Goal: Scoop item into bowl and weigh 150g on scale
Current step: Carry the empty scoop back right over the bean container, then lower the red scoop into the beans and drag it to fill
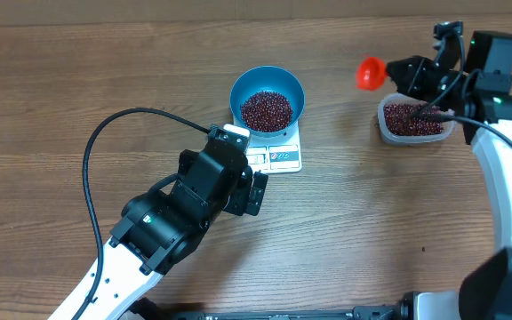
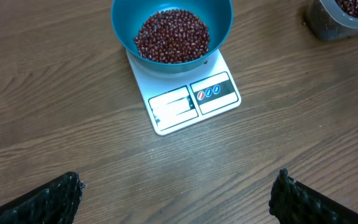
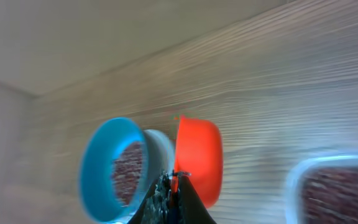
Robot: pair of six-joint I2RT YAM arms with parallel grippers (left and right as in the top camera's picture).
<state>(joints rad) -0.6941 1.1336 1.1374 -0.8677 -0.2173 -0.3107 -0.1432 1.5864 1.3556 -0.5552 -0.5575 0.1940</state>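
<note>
Left claw gapes empty; right claw clamps red scoop.

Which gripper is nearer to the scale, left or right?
Left. The left gripper hangs open just before the front edge of the scale; the right gripper, holding the red scoop, is far off by the clear tub.

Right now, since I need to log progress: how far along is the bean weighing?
Done: the blue bowl sits on the white scale with a heap of beans in it. In hand: the right gripper is shut on the red scoop, near the clear tub; the left gripper is open and empty. Left: confirming the target weight; the display is unreadable.
</note>
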